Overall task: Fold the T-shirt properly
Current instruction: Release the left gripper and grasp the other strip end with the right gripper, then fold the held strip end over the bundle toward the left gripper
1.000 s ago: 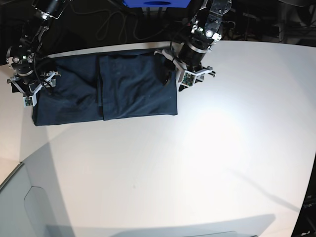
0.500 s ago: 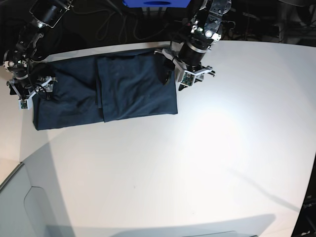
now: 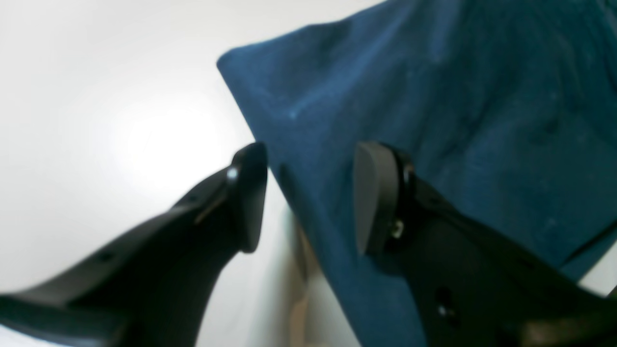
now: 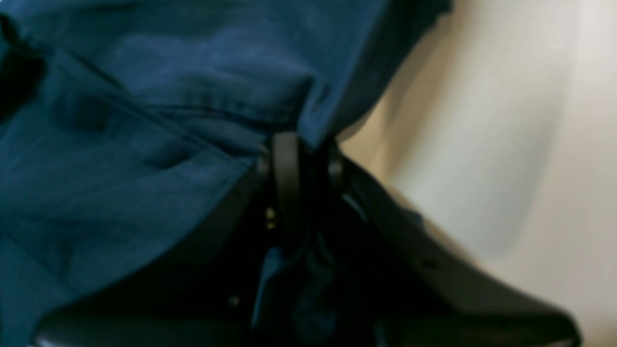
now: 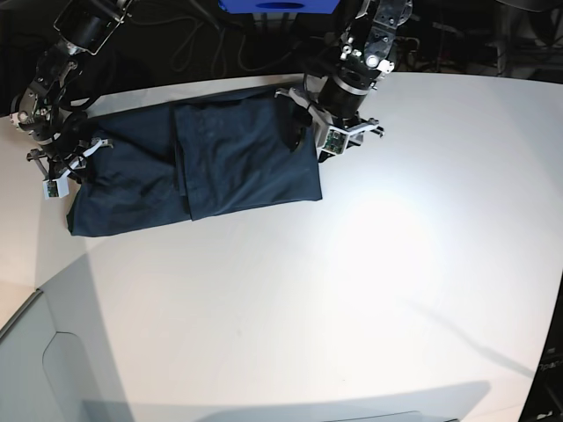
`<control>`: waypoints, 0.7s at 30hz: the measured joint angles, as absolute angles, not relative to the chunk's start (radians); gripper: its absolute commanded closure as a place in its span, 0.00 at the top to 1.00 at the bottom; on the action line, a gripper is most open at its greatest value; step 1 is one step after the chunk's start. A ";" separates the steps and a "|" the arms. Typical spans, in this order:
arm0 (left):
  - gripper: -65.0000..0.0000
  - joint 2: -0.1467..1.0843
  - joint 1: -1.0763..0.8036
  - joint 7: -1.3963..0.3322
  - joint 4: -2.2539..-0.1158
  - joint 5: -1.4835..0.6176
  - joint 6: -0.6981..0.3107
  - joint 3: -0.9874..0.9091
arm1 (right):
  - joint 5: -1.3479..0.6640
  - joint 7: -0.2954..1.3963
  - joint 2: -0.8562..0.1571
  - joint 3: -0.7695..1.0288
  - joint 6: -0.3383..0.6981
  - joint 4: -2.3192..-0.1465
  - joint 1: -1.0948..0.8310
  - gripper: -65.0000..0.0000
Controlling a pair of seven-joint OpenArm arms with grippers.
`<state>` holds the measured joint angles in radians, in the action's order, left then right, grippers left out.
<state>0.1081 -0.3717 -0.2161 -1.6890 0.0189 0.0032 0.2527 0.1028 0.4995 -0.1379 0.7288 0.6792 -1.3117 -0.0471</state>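
1. Both arms are black, built of stacked cylindrical joints with silver metal rings between segments.
2. The left hand (image 5: 339, 141) has white angular brackets at its sides and a small green circuit board on the near one.
3. The right hand (image 5: 60, 171) carries matching white brackets.
4. Close up, the left hand's fingers (image 3: 373, 195) are matte black with flat grey pads and small screws.
5. The right hand's fingers (image 4: 285, 168) are slim, black and rounded at the tip.

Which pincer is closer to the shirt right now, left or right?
Right. The right pincer is shut on the shirt's edge, so it touches it. The left pincer stands open, straddling the opposite edge without pinching it.
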 measured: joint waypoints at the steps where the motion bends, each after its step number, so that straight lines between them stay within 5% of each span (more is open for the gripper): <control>1: 0.43 0.108 -0.372 -0.216 -1.691 0.019 0.003 0.253 | 0.103 0.500 -0.138 0.729 0.680 -1.313 -0.047 0.02; 9: 0.43 0.098 -0.405 -0.213 -1.787 0.015 -0.003 0.203 | 0.183 0.605 -0.118 0.723 0.685 -1.458 -0.069 0.00; 21: 0.43 0.099 -0.351 -0.226 -1.655 0.016 -0.001 0.189 | 0.201 0.621 -0.017 0.604 0.687 -1.871 -0.174 0.00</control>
